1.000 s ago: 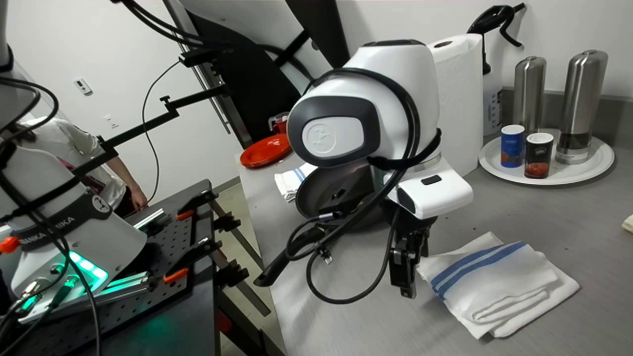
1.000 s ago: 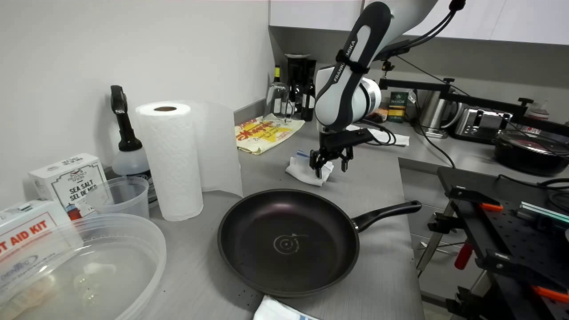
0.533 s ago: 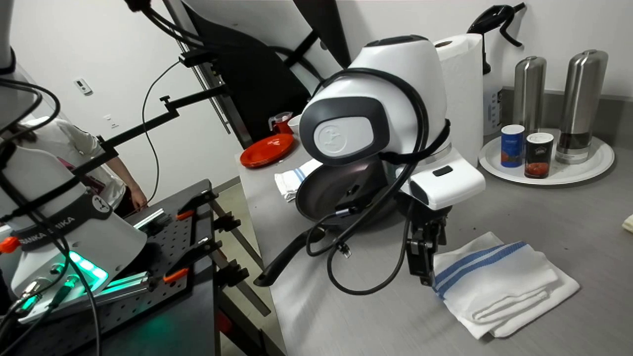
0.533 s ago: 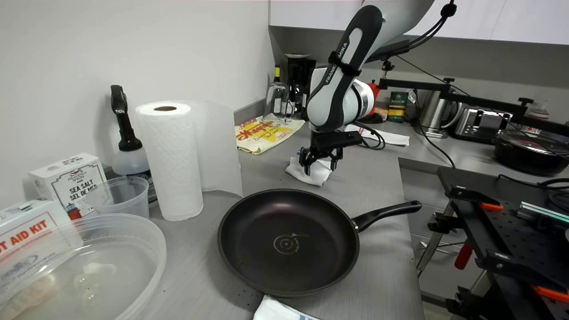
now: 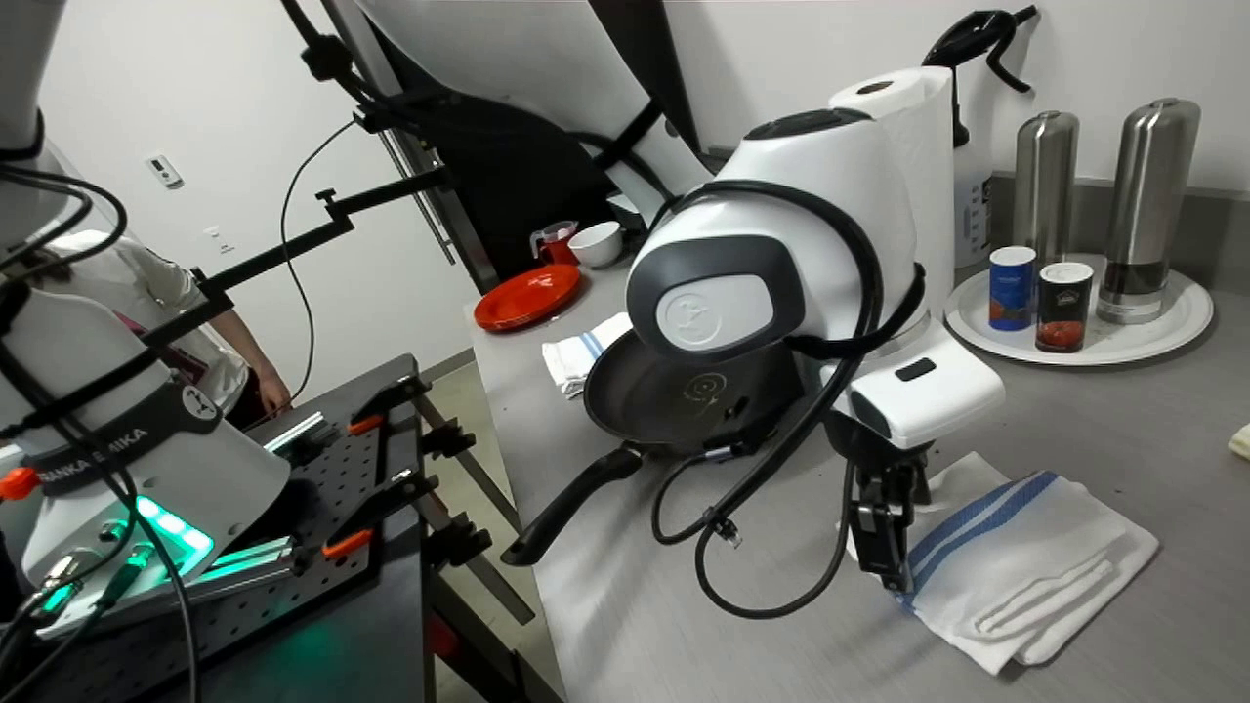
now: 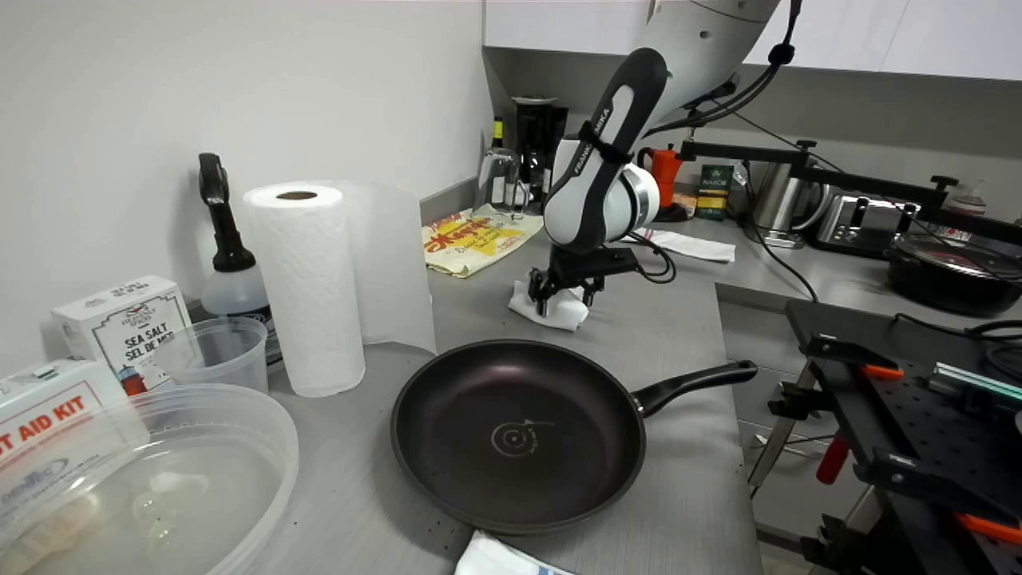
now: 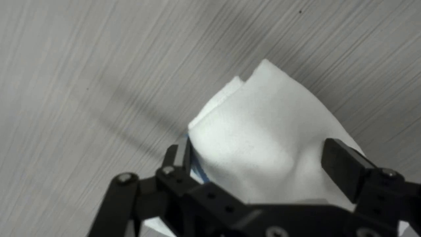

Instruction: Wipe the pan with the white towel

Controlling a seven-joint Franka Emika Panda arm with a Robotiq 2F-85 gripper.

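Observation:
The folded white towel with blue stripes (image 5: 1040,561) lies on the grey counter; it also shows in an exterior view (image 6: 523,302) and in the wrist view (image 7: 273,115). My gripper (image 5: 894,576) is open and low at the towel's edge, pointing down; it also shows in an exterior view (image 6: 565,307). In the wrist view my gripper (image 7: 258,158) has its fingers wide apart, with bulging towel cloth between them. The black pan (image 6: 519,463) lies face up on the counter, apart from the towel; the arm partly hides the pan (image 5: 664,391) in an exterior view.
A paper-towel roll (image 6: 307,295) stands beside the pan, near clear plastic tubs (image 6: 275,479). Another striped cloth (image 5: 571,361) lies against the pan's far side. A white plate (image 5: 1172,332) holds shakers and mills near the wall. Red plates (image 5: 527,298) sit near the counter edge.
My gripper has moved away from the pan to the towel and come down onto it, fingers still apart. The towel has shifted and rumpled slightly. The pan has not moved.

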